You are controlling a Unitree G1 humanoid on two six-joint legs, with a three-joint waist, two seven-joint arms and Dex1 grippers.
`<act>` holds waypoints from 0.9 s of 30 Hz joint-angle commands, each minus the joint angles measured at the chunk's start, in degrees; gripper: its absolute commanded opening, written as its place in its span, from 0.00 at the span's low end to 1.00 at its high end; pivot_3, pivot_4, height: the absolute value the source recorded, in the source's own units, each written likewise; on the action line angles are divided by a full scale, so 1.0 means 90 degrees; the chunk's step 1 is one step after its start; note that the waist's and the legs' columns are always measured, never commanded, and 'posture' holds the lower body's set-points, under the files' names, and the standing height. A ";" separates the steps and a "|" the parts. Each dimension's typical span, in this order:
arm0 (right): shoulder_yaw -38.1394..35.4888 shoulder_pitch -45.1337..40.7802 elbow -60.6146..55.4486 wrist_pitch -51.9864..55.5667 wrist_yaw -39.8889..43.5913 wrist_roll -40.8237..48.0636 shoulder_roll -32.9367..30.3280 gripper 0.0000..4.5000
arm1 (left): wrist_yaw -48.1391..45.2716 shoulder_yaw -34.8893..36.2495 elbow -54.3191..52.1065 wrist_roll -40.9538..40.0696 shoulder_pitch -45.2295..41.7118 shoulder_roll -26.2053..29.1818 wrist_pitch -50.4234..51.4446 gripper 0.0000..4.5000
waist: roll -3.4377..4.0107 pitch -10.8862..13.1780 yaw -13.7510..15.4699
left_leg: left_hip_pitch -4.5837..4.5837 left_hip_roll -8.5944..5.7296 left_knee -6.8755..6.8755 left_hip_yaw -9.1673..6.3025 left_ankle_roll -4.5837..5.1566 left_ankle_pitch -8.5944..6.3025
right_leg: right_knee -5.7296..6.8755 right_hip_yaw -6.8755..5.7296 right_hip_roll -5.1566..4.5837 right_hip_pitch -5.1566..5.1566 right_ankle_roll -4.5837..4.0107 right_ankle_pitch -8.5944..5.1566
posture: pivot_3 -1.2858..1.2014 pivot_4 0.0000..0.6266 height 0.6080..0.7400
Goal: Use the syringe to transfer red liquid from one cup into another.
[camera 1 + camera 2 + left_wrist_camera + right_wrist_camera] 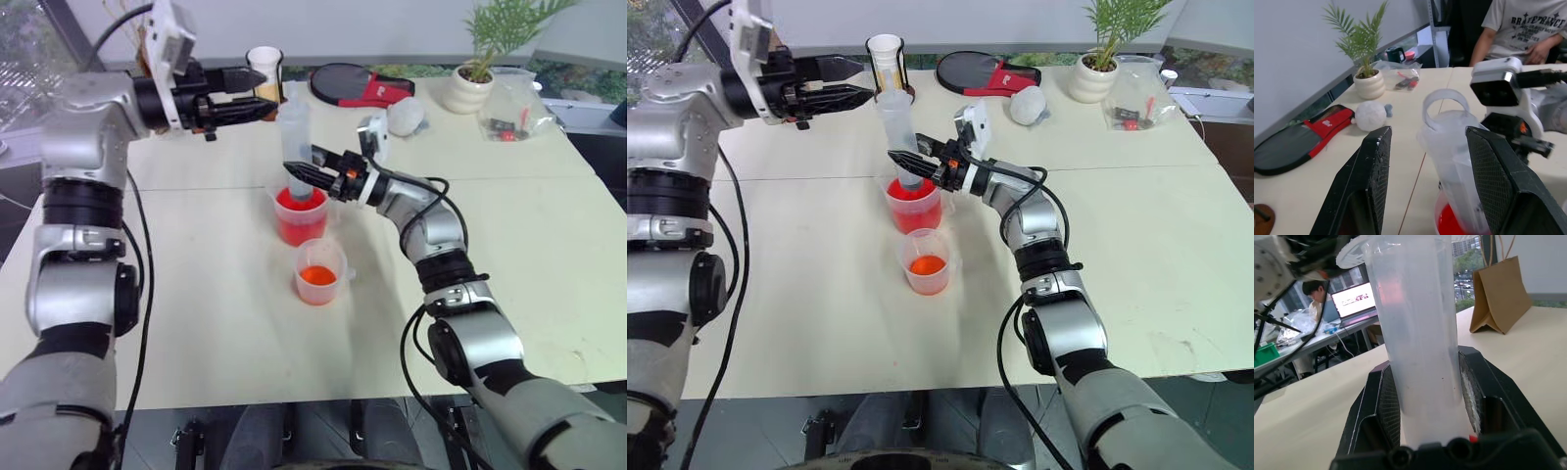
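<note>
Clear syringe (pixel 295 147) stands upright, tip down in the larger cup (pixel 301 217) of red liquid (pixel 299 211), right gripper (pixel 306 174) jaws clamped on its lower barrel for steadiness. Left gripper (pixel 257 106) jaws parted beside the plunger top, presumably to draw. Smaller cup (pixel 319 271) waits just in front.

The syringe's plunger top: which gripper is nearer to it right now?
Left. The left gripper hovers open beside the plunger top of the syringe, not touching. The right gripper is shut on the barrel lower down, over the larger cup.
</note>
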 commanded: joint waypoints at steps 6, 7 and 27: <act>0.0151 0.0235 -0.0622 -0.0098 0.0022 -0.0026 0.0037 0.31 | 0.0029 0.0028 0.0914 0.0409 -0.0534 -0.0311 -0.1024 0.54 | 0.0000 0.0000 0.0001 | 0.0000 -0.0001 0.0000 0.0001 0.0000 0.0000 | 0.0000 0.0000 0.0000 0.0000 0.0000 0.0000 | 0.52 0.24 1.00; 0.0161 0.0249 -0.0643 -0.0091 0.0021 -0.0025 0.0036 0.31 | 0.0018 0.0052 0.0987 0.0414 -0.0565 -0.0347 -0.1060 0.54 | 0.0000 0.0000 0.0002 | 0.0000 -0.0001 0.0000 0.0001 0.0000 0.0000 | 0.0001 0.0000 0.0000 0.0000 0.0000 0.0000 | 0.52 0.24 1.00; 0.0336 0.0353 -0.0336 -0.0300 -0.0068 -0.0264 0.0213 0.31 | 0.0212 0.0605 0.1958 0.0163 -0.1532 -0.0586 -0.1471 0.01 | -0.0002 0.0001 0.0006 | 0.0000 -0.0001 0.0001 0.0000 0.0000 0.0000 | 0.0005 0.0000 0.0000 -0.0002 0.0000 0.0000 | 0.52 0.24 1.00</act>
